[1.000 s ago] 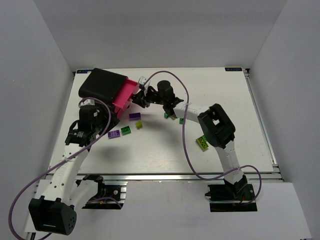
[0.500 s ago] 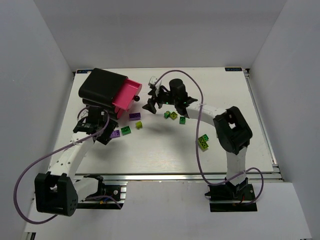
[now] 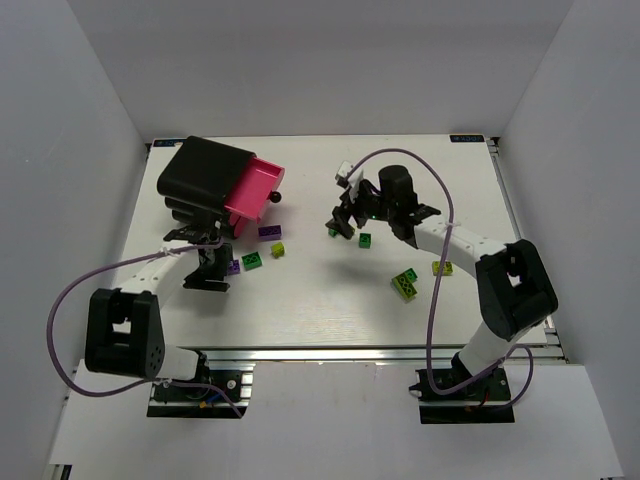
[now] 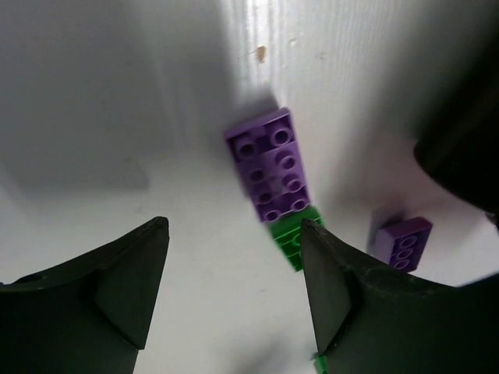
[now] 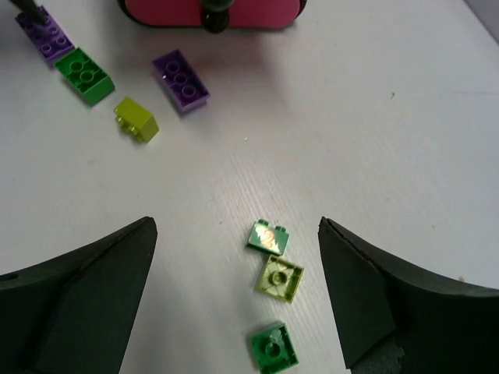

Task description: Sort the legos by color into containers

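Note:
The containers are a black cabinet [image 3: 203, 172] with one magenta-pink drawer [image 3: 252, 192] pulled out, its knob [image 5: 214, 17] facing the legos. My left gripper [image 4: 235, 222] hangs open over bare table, just short of a long purple brick [image 4: 271, 164], a green brick [image 4: 295, 243] and a small purple one [image 4: 404, 241]. My right gripper [image 5: 236, 222] is open above three small legos: a green one printed with a 2 [image 5: 267, 237], a yellow-green one [image 5: 280, 278] and a dark green one [image 5: 273, 347]. Neither holds anything.
Near the drawer lie a purple brick [image 5: 181, 80], a yellow-green brick [image 5: 136, 119], a green brick [image 5: 84, 75] and another purple one [image 5: 45, 35]. A green and yellow-green stack [image 3: 405, 283] and a yellow-green brick [image 3: 440, 267] sit farther right. White walls enclose the table.
My right gripper pulled back from the drawer, moved right and opened wide. My left gripper swung down from beside the cabinet to the purple and green bricks.

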